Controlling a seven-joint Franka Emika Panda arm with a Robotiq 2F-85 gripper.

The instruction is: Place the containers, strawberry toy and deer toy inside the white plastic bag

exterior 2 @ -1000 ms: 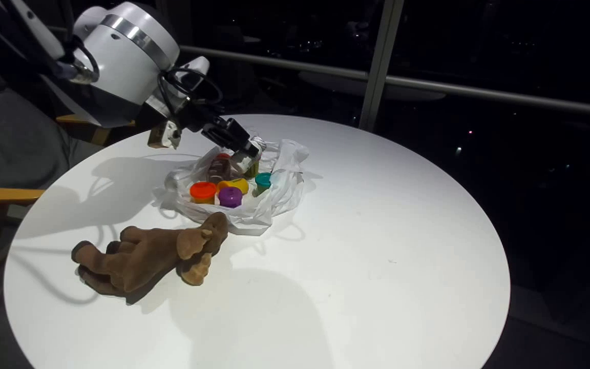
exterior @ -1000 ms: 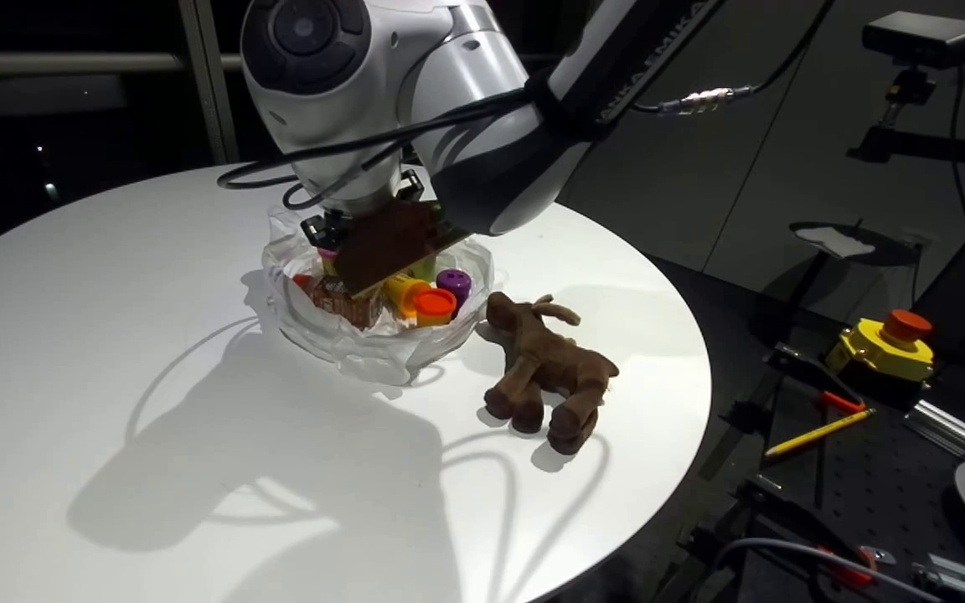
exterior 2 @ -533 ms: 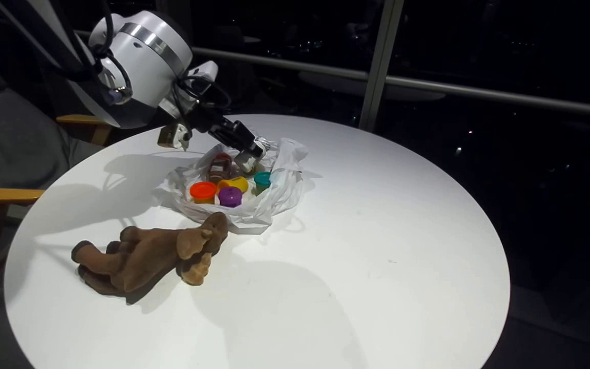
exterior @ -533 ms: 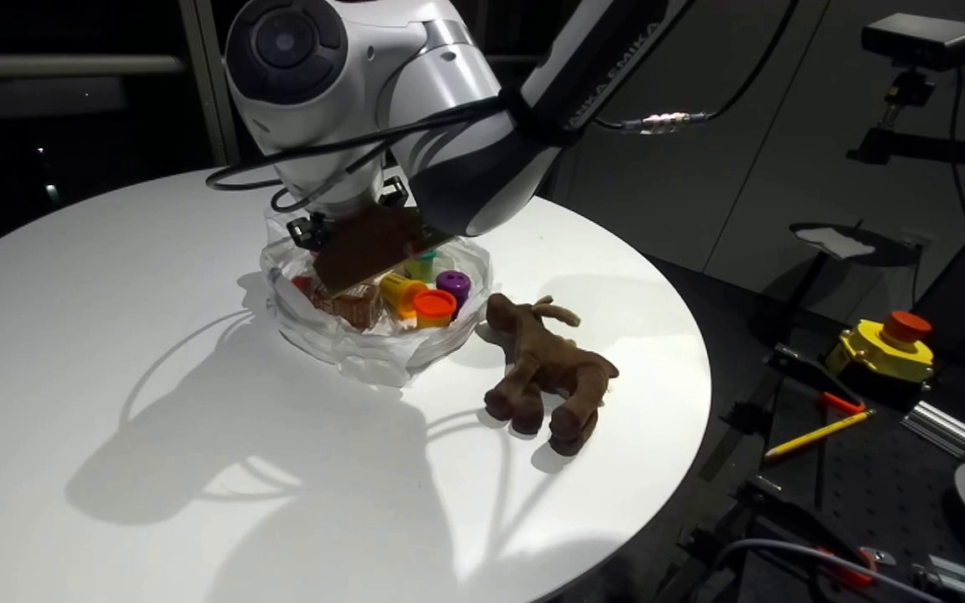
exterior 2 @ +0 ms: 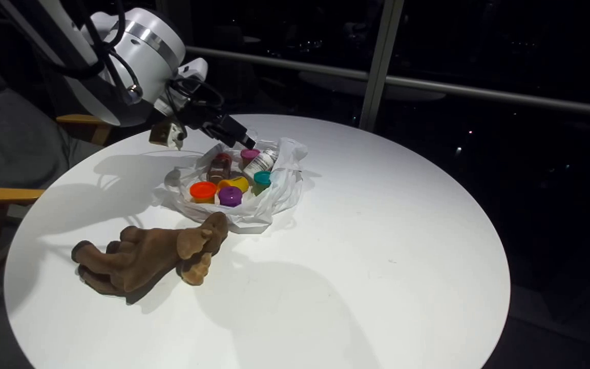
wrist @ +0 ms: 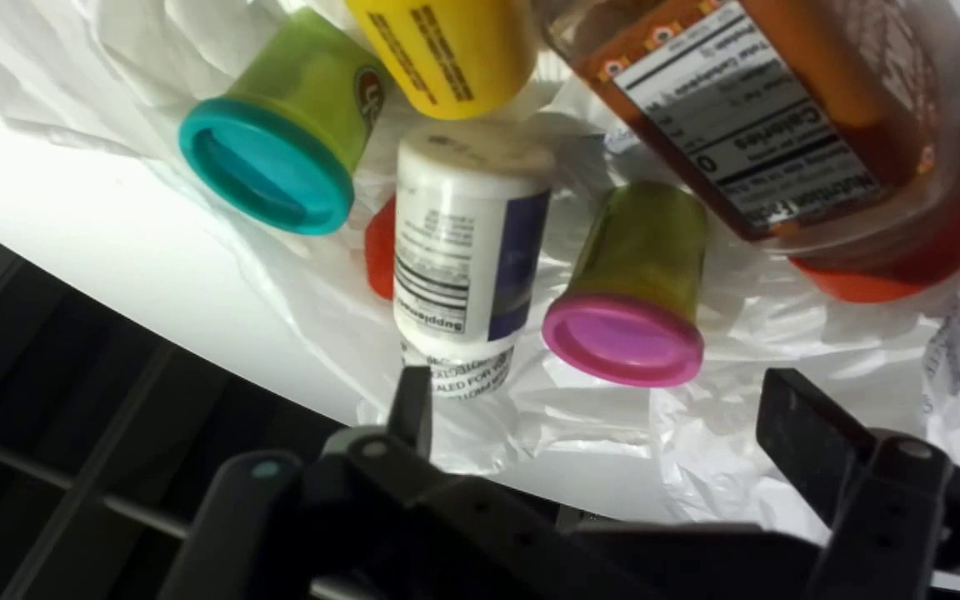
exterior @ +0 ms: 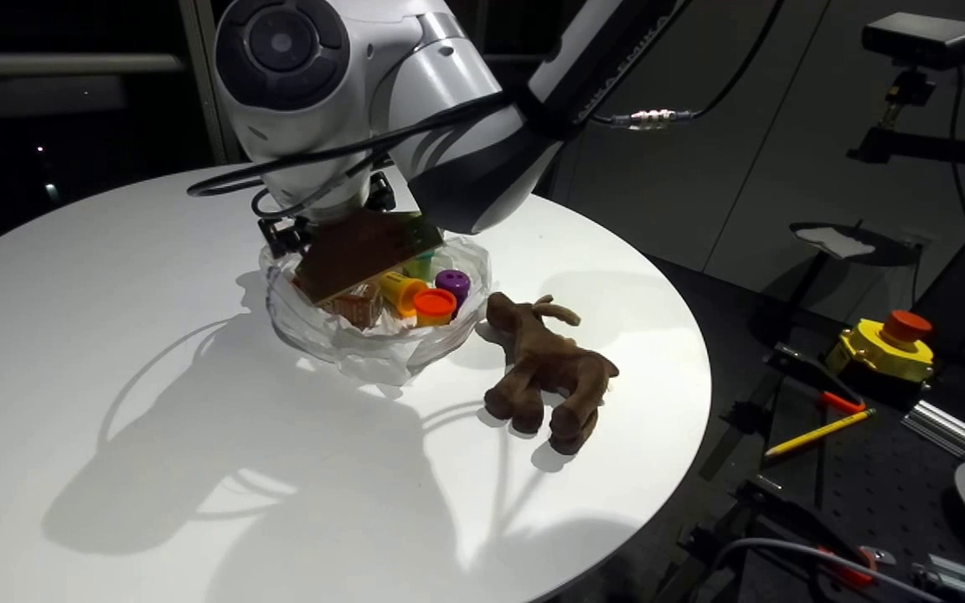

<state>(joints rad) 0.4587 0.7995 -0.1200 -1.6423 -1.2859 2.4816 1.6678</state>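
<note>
Wrist view: my gripper [wrist: 597, 408] gaped empty; tubs [wrist: 642, 250], btls [wrist: 467, 250] & red bit [wrist: 381, 250] (prob. strawberry) were in bag [exterior 2: 285, 195]; ext. views, deer plush [exterior 2: 144, 256] wasn't yet.

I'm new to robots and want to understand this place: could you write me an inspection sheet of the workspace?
Surface: round white table, shadows across it.
Job's things: tubs, bottles and perhaps the strawberry, something red and partly hidden, inside the bag; deer lying on the table outside it.
Clutter: pencil, off the table.
Gripper: open, above the bag, holding nothing.
Cables: black cable looping along the arm.
Surroundings: chair, camera, red-topped yellow box, dark windows.
</note>
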